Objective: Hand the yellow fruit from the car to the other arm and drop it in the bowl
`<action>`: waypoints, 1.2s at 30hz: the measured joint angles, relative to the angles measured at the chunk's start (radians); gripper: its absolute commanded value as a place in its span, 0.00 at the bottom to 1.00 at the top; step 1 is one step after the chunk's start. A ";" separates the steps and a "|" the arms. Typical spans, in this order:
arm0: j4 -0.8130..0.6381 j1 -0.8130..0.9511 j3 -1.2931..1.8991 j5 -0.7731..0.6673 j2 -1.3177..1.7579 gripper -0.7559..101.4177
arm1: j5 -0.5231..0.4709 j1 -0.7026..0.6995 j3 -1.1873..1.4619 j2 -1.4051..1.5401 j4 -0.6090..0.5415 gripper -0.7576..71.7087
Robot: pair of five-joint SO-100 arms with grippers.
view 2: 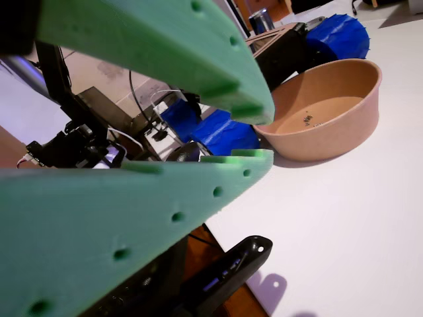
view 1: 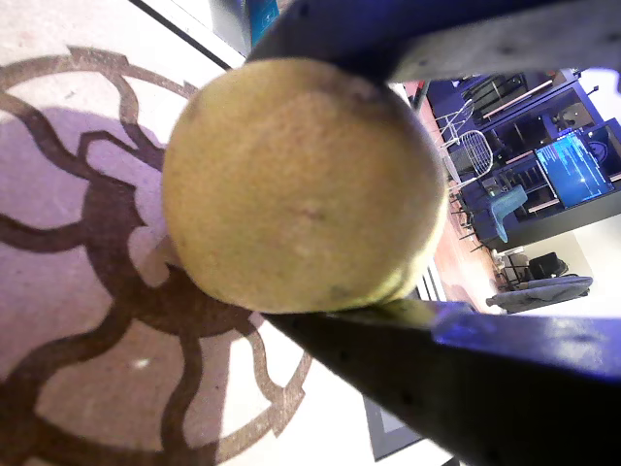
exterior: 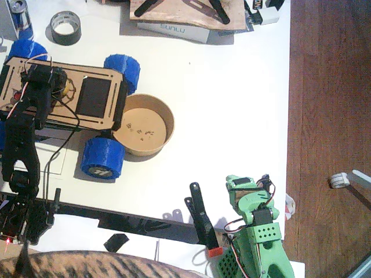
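Black arm clamped on the lemon over the car, green arm waiting.

From above, the left gripper (exterior: 58,87) reaches down onto the car (exterior: 64,92), which sits touching the bowl (exterior: 144,124); the right gripper (exterior: 246,188) rests near the table's front edge. In a wrist view, the yellow fruit (view 1: 301,184) is pinched between dark jaws just over the engraved deck. In another wrist view, the green fingers (view 2: 165,39) stand slightly apart, empty, with the bowl (view 2: 330,112) beyond.
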 measured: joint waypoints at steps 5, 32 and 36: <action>0.126 0.066 0.008 0.000 0.104 0.01 | 0.000 0.000 0.000 0.000 0.000 0.01; -0.158 0.968 1.592 -0.719 1.867 0.01 | -0.974 -0.528 -0.072 0.028 -0.170 0.02; -0.293 1.149 1.752 -0.927 2.083 0.01 | -1.031 -0.615 -0.072 0.025 -0.196 0.01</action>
